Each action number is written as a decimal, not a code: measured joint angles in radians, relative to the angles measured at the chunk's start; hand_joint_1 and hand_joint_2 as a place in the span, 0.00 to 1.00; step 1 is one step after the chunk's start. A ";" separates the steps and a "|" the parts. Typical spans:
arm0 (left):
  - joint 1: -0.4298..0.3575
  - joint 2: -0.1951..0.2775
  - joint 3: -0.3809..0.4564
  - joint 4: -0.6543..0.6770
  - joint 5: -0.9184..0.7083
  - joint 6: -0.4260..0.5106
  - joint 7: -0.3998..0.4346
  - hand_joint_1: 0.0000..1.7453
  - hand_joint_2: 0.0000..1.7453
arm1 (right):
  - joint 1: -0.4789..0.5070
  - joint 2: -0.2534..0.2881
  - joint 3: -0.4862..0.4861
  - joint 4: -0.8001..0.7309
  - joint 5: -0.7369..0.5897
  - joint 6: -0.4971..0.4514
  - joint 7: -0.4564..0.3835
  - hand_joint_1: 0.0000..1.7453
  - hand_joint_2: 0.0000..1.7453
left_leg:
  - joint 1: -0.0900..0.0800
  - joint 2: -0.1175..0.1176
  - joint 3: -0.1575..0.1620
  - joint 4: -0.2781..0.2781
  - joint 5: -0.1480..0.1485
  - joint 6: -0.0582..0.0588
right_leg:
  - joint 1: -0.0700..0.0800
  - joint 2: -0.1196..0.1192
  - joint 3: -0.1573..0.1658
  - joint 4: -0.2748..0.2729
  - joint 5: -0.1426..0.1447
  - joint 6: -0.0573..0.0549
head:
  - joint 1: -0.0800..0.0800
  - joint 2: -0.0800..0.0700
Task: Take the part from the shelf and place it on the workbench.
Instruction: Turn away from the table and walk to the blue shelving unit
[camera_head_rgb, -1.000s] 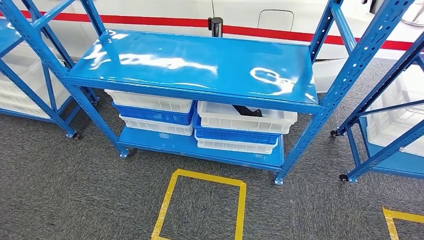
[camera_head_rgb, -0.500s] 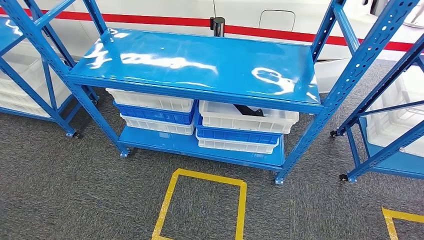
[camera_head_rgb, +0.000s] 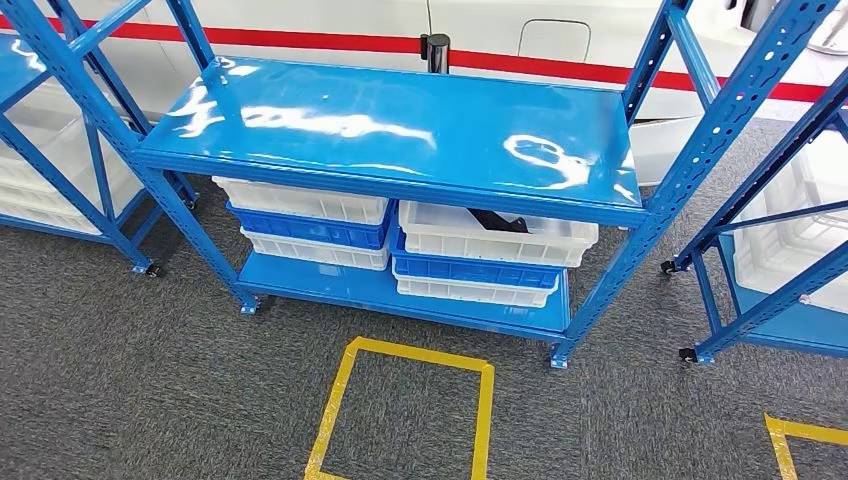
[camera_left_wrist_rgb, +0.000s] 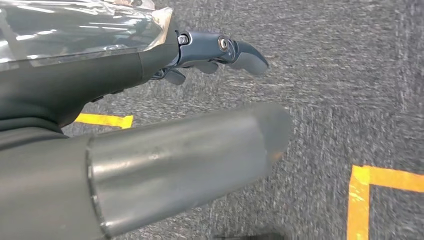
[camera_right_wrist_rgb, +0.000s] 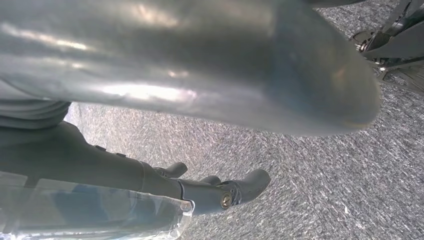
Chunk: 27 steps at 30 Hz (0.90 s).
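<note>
Head view: black part (camera_head_rgb: 497, 221) lies in white bin (camera_head_rgb: 560, 244) on blue shelf (camera_head_rgb: 400, 130) | left hand (camera_left_wrist_rgb: 220, 52), right hand (camera_right_wrist_rgb: 220, 192): fingers loosely spread, holding nothing, hanging over carpet.

The right hand (camera_right_wrist_rgb: 210, 150) hung over grey carpet (camera_right_wrist_rgb: 300, 190), its thick grey thumb (camera_right_wrist_rgb: 225, 65) apart from the dark fingers (camera_right_wrist_rgb: 240, 189), nothing held between them.
</note>
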<state>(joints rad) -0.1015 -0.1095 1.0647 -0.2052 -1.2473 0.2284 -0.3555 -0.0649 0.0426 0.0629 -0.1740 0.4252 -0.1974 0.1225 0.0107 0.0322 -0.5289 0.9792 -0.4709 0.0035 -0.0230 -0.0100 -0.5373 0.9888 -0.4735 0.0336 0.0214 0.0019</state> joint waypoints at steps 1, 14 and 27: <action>0.000 0.000 0.000 0.000 0.000 -0.005 -0.003 0.00 0.00 | 0.000 0.000 0.000 0.000 0.000 0.000 0.000 0.00 0.00 | 0.000 0.000 0.000 0.000 0.000 0.000 | 0.000 0.000 0.000 0.000 0.000 0.000 | 0.000 0.000; -0.001 0.003 0.000 0.000 0.003 -0.032 -0.026 0.00 0.00 | -0.001 0.002 0.000 0.000 0.000 0.001 0.000 0.00 0.00 | 0.013 0.007 0.009 -0.040 0.028 0.039 | -0.002 0.007 -0.102 0.204 -0.095 -0.001 | 0.005 0.000; -0.002 0.004 0.000 0.001 0.011 -0.032 -0.028 0.00 0.00 | 0.003 0.000 0.000 0.000 0.005 0.000 0.002 0.00 0.00 | 0.035 -0.013 -0.038 0.083 -0.056 -0.024 | -0.013 0.011 -0.003 0.025 -0.017 -0.011 | 0.001 0.000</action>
<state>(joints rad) -0.1031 -0.1051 1.0650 -0.2045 -1.2360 0.1965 -0.3840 -0.0622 0.0422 0.0629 -0.1740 0.4306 -0.1976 0.1247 0.0460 0.0195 -0.5665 1.0626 -0.5270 -0.0205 -0.0360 0.0013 -0.5406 1.0142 -0.4910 0.0225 0.0224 0.0019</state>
